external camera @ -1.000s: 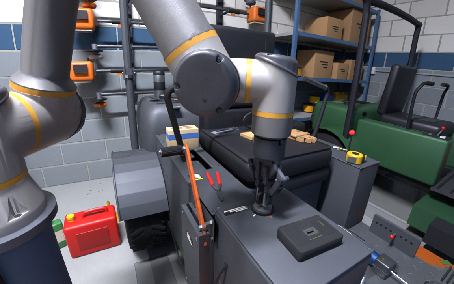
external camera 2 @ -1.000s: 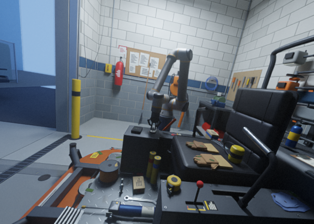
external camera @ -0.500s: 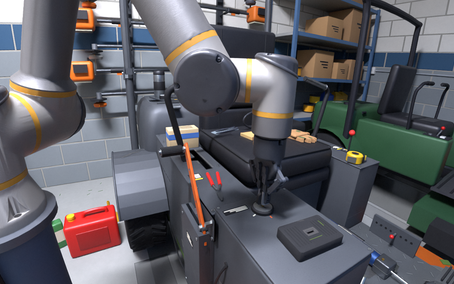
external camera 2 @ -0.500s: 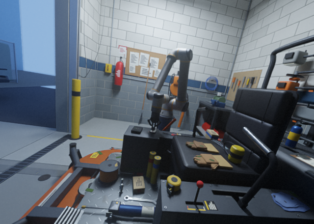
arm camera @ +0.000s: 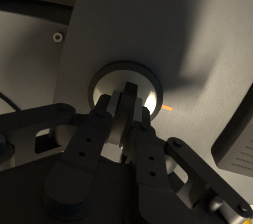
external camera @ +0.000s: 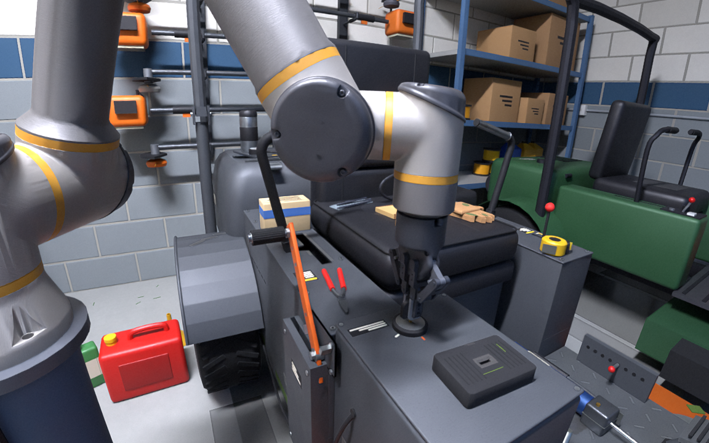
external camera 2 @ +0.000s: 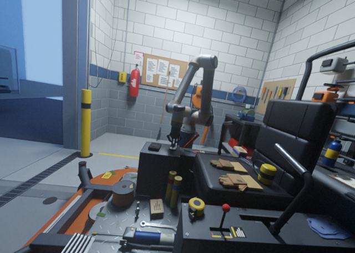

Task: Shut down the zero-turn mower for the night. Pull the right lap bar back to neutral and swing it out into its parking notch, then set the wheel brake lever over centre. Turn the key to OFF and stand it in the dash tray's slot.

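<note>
My gripper (external camera: 413, 315) (external camera 2: 173, 147) (arm camera: 125, 110) points straight down over the dash, and its two fingers are clamped on either side of the flat head of the key (arm camera: 125, 103). The key stands upright in the round ignition switch (external camera: 409, 326) (arm camera: 125, 89), with a small orange mark (arm camera: 167, 107) beside the switch's rim. The dash tray (external camera: 483, 369) (external camera 2: 154, 146) with its slot lies a short way in front of the switch. The orange wheel brake lever (external camera: 303, 292) rises at the dash's left side. The right lap bar (external camera: 267, 182) stands behind it with its black grip turned outward.
The dash's front edge runs just past the tray. Red-handled pliers (external camera: 334, 280) lie on the deck left of the switch. The black seat (external camera: 412, 231) with gloves (external camera 2: 229, 173) is behind the gripper. A red fuel can (external camera: 142, 358) sits on the floor to the left.
</note>
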Tool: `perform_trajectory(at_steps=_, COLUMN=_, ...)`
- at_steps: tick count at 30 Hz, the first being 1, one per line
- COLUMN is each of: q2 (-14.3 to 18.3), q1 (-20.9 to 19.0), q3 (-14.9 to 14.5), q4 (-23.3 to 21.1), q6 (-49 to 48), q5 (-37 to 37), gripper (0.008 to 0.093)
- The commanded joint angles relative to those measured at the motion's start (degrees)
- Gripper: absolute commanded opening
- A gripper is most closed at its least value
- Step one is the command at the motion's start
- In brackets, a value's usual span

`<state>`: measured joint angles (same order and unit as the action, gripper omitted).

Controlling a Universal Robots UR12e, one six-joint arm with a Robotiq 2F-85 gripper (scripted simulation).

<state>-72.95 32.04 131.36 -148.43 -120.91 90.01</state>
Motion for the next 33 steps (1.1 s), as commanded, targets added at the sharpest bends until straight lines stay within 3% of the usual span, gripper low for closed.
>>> perform_trajectory(at_steps=1, q2=-0.02, q1=0.00, q3=-0.02, q4=-0.01, q6=0.22, q5=0.00, gripper=0.0080)
perform_trajectory(at_steps=16, q2=-0.02, q1=0.00, q3=-0.02, q4=-0.01, q6=6.75, q5=0.00, gripper=0.0080)
perform_trajectory(at_steps=33, q2=-0.02, q1=0.00, q3=-0.02, q4=-0.01, q6=21.09, q5=0.00, gripper=0.0080)
